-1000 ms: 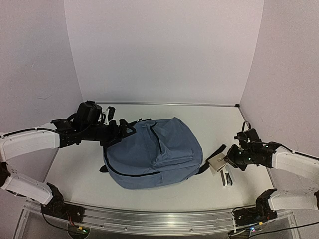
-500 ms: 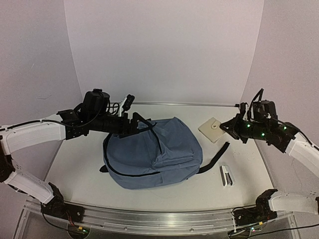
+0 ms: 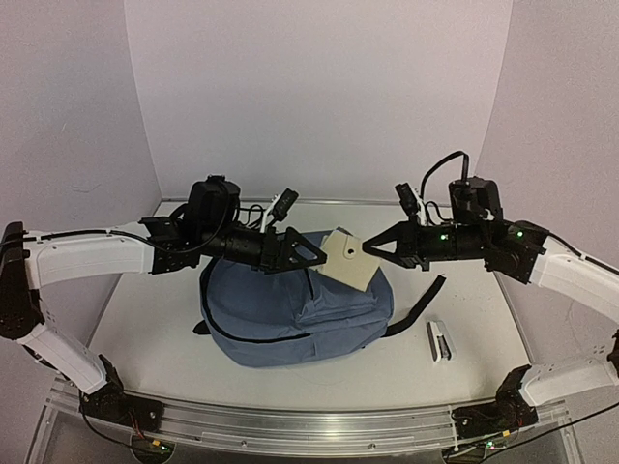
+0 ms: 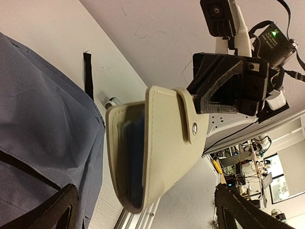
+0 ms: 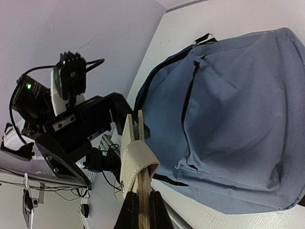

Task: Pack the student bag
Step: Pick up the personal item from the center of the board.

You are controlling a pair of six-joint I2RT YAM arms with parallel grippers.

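Observation:
The student bag [image 3: 280, 314] is a slate-blue backpack lying flat in the middle of the table, also seen in the right wrist view [image 5: 228, 109] and the left wrist view [image 4: 38, 119]. Its black strap [image 3: 422, 306] trails to the right. My right gripper [image 3: 372, 249] is shut on one edge of a cream snap-flap wallet [image 3: 350, 259], held in the air above the bag's top. The wallet [image 5: 136, 152] stands edge-on in the right gripper [image 5: 140, 202]. My left gripper [image 3: 317, 255] is open, facing the wallet [image 4: 157, 143], whose lower end hangs between its spread fingers [image 4: 57, 210].
A small white stapler-like item [image 3: 440, 340] lies on the table right of the bag, near the strap. White walls enclose the table on three sides. A metal rail [image 3: 290, 425] runs along the near edge.
The right gripper lifted the wallet off the table at the right and carried it left over the bag. The left arm reached right, its open jaws meeting the wallet.

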